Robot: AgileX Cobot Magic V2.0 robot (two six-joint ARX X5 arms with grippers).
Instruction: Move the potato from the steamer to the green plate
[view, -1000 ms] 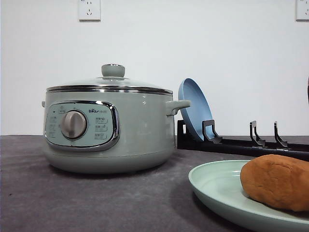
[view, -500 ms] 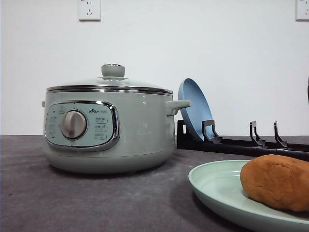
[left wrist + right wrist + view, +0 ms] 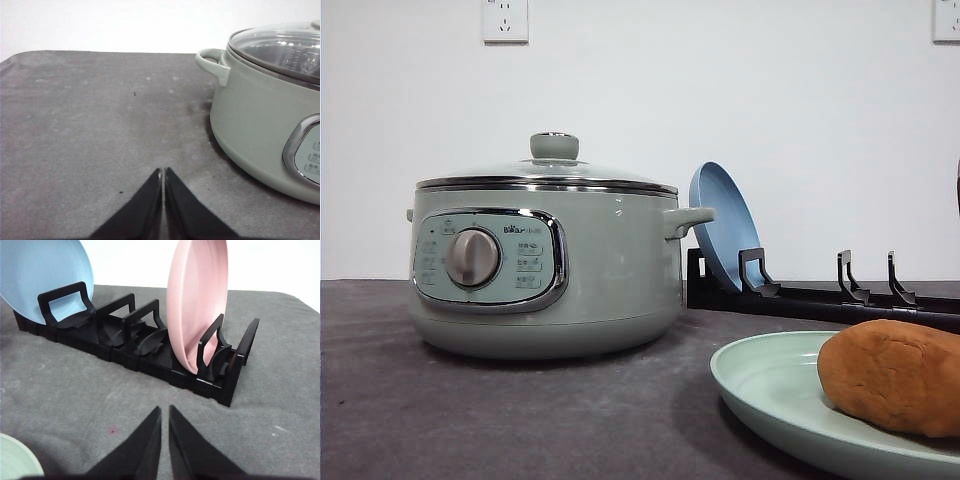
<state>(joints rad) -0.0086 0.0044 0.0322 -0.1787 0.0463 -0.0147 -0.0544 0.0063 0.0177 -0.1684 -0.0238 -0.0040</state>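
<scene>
Both end effectors, left (image 3: 163, 172) and right (image 3: 164, 410), are closed and empty above the tabletop (image 3: 90, 125); the potato (image 3: 890, 375) lies on the green plate (image 3: 770, 385).

Orange-brown potato (image 3: 895, 375), mint-green plate (image 3: 770, 385), sage-green steamer (image 3: 545, 265), blue plate (image 3: 720, 225).

The front view is taken low, near counter (image 3: 520, 420) level, facing the wall. The steamer (image 3: 265, 115) is shared with the left wrist view; the blue plate (image 3: 40, 275) and rack (image 3: 150, 355) with the right wrist view.
</scene>
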